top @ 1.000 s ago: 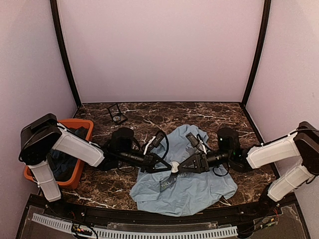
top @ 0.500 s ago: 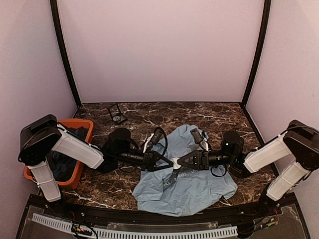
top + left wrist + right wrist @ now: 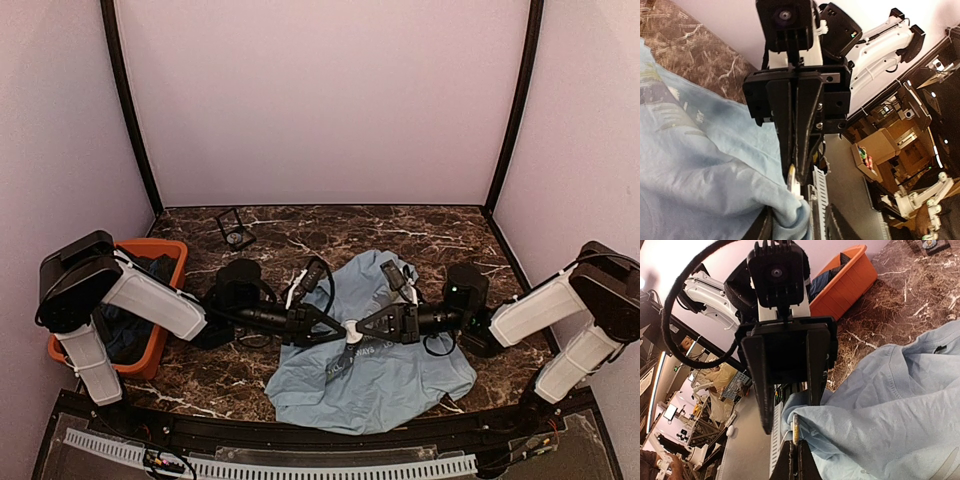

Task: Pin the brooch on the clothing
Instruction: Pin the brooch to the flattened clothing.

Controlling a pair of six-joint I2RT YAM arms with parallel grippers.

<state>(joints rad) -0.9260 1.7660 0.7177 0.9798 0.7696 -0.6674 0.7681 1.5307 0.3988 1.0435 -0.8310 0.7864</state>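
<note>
The left arm lies low, stretched rightward, and the left gripper stands open around a lifted fold of the light blue T-shirt in the middle. What looks like the brooch, edge-on, sits against that fold. It is pinched in the closed right gripper of the right arm, which reaches leftward; I judge it presented but not yet fastened, so the pinning remains.

Dark brown marble-patterned tabletop, light blue T-shirt lying rumpled toward the front edge, right of centre, orange bin holding dark garments at the left edge, small black-framed square case near the back-left corner
</note>
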